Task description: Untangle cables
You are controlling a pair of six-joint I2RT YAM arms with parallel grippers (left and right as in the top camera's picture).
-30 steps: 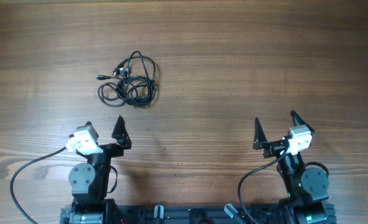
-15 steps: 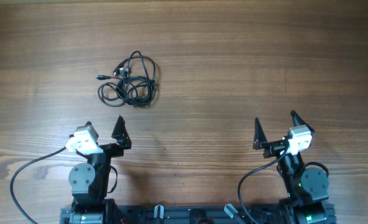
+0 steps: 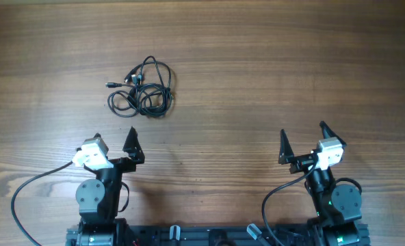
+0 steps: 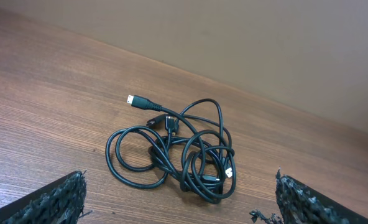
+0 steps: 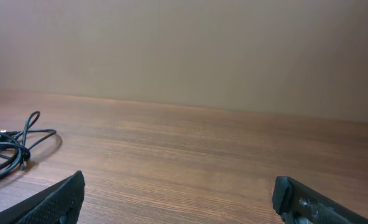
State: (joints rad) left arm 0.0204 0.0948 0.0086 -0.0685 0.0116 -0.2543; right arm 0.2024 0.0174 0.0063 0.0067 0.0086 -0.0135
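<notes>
The cables [image 3: 142, 89] lie as one knotted black bundle on the wooden table [image 3: 271, 61], left of centre, with a plug end [image 3: 109, 85] poking out to the left. My left gripper [image 3: 113, 137] hovers just near of the bundle, open and empty. In the left wrist view the cables [image 4: 202, 165] rest ahead of the left gripper [image 4: 179, 182], between the lines of its wide-apart fingers and apart from them. My right gripper [image 3: 302, 130] stands open and empty far to the right. In its own view the right gripper [image 5: 178, 186] faces bare wood, with the cables [image 5: 23, 152] at the left edge.
Both arm bases sit at the table's near edge, each trailing a thick black wire [image 3: 21, 198] [image 3: 271, 201]. A plain beige wall [image 5: 184, 50] rises behind the table's far edge.
</notes>
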